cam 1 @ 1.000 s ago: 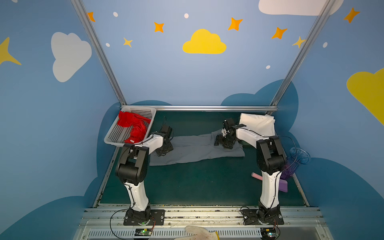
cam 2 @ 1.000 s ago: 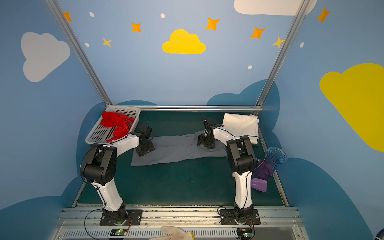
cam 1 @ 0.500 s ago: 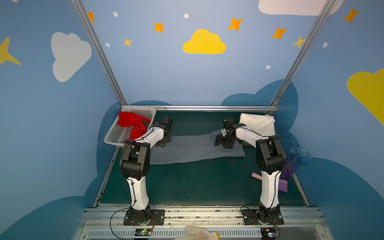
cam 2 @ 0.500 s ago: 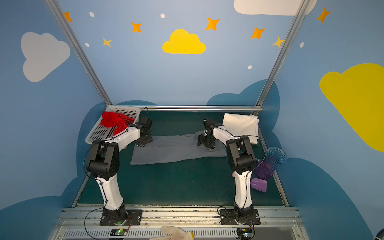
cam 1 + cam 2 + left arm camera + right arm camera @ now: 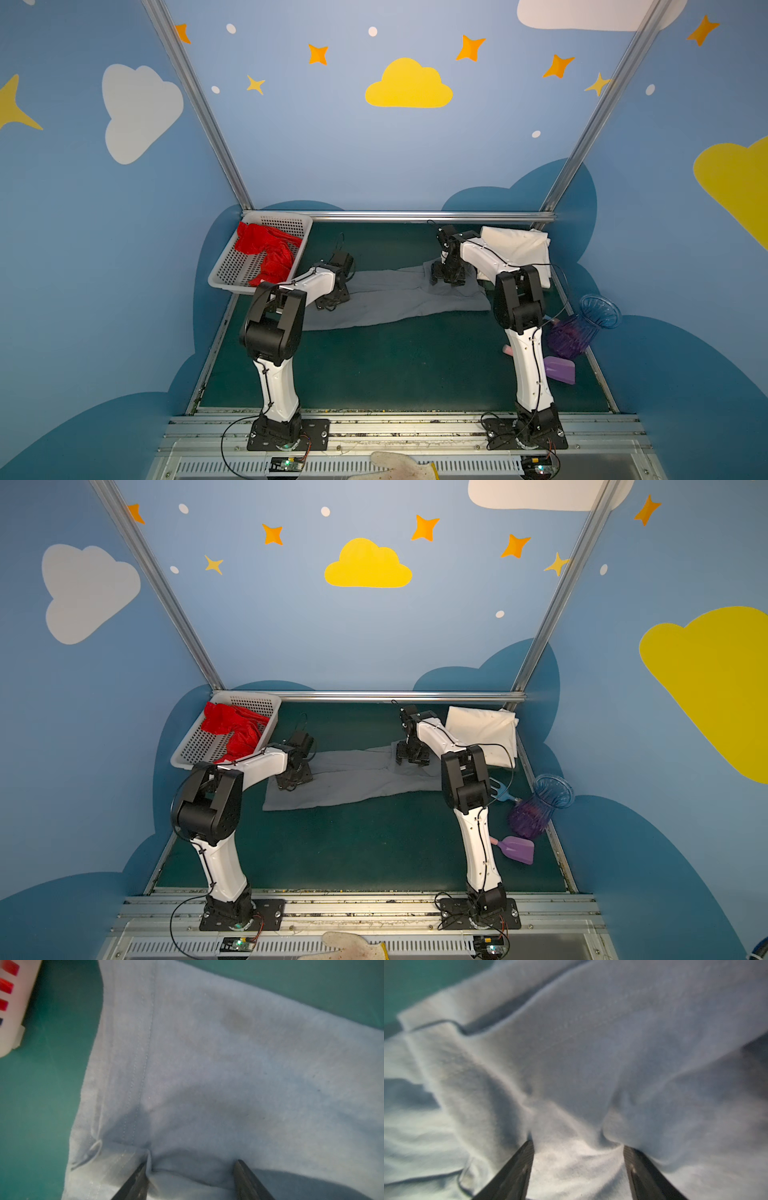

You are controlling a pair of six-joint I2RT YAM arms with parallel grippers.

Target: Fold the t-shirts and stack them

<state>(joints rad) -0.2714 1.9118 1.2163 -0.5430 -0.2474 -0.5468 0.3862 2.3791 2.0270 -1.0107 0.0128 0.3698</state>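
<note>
Pressing into the slate grey t-shirt at both of its ends, the two grippers are sitting low on the cloth right now. The left gripper is standing with its jaws apart. Both fingertips are digging into the shirt close to a stitched hem, and the cloth is puckering into a small fold between them. The fabric is only bunching in the gap, not being pinched.

The right gripper is doing much the same at its end. Its jaws are apart, the tips are sinking into crumpled grey folds, and a ridge of cloth is rising between them.

In both top views the grey shirt is lying as a long band on the green table, stretching from under the left gripper across to under the right gripper. The white basket is sitting near the left gripper, on its outer side. The bright red t-shirt is lying heaped inside it, apart from the gripper.

The cream-white t-shirt is lying folded just beyond the right gripper, on its outer side, with that arm partly hiding it. In the left wrist view a corner of the basket is showing past the shirt's edge, with bare green table between them.
</note>
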